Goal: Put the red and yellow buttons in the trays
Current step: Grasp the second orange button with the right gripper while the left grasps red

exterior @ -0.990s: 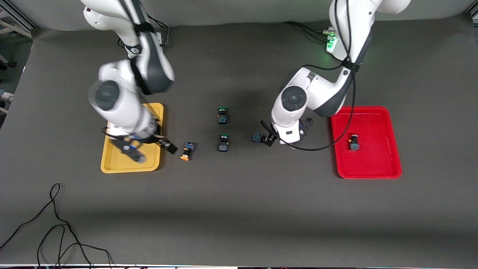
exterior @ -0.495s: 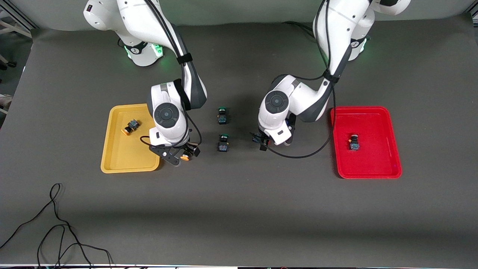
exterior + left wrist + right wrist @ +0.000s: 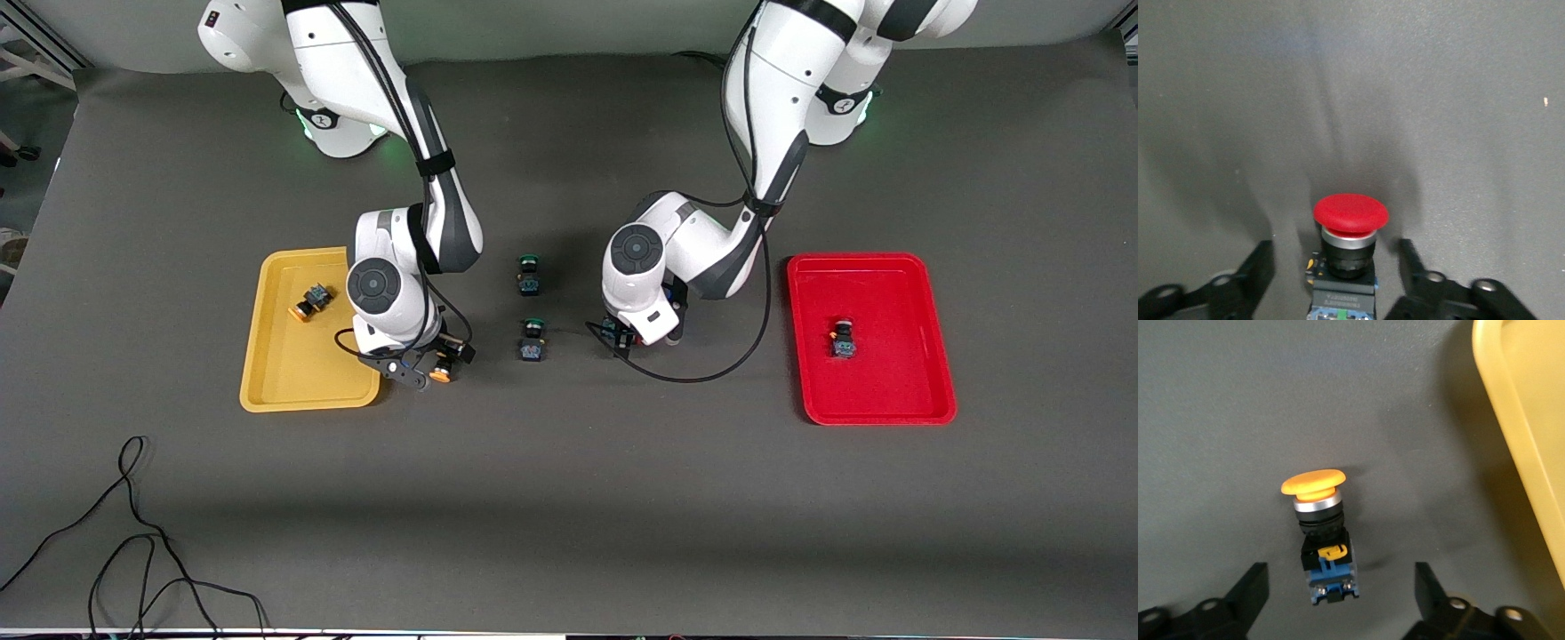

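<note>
while the right end effector point(image 3: 1338, 593) stands spread around a yellow button point(image 3: 1319, 533) beside the yellow tray point(image 3: 307, 378), the left end effector point(image 3: 1335, 273) is spread around a red button point(image 3: 1346, 247)

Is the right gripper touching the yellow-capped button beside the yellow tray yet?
Apart. The right wrist view shows the right gripper open, dark mat visible between each finger and the yellow-capped button lying between them.

Dark grey matte table cover point(image 3: 569, 498) fills the scene; loose black cable point(image 3: 133, 542) lies at its near corner, evenly lit.
</note>
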Motion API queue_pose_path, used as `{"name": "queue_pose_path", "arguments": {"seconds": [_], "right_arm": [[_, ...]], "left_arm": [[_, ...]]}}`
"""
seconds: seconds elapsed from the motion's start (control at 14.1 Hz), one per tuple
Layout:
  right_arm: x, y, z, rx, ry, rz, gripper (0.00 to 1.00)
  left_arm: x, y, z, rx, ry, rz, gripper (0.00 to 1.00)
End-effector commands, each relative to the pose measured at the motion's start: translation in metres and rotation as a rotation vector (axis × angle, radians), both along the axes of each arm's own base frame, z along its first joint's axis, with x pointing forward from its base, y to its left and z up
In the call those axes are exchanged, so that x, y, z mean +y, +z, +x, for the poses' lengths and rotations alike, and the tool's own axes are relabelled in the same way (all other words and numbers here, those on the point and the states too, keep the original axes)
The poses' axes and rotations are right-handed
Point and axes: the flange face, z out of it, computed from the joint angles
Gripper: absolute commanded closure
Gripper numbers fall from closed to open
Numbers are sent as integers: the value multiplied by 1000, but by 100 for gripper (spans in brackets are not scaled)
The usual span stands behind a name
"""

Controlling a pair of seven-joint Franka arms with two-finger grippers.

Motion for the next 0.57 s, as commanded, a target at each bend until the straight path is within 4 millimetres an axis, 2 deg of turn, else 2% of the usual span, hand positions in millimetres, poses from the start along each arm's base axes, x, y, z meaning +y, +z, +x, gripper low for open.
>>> {"name": "queue_pose_path", "arguments": {"seconds": [0.0, 0.07, 0.28, 0.35, 0.49], "right_arm": [[-3, -7, 0, 4, 44, 22, 25], [-7, -8, 2, 5, 38, 23, 35], [-14, -4, 5, 21, 34, 34, 67], [-18, 1, 7, 37, 24, 46, 73], [-25, 22, 12, 45, 2, 81, 76]], "left_arm": [[-5, 8, 3, -23, 3, 12, 82], [-4, 12, 5, -28, -7, 16, 83], [-5, 43, 19, -30, -140, 44, 91], [3, 60, 27, -16, -207, 49, 96], [23, 93, 37, 11, -341, 37, 100]]}}
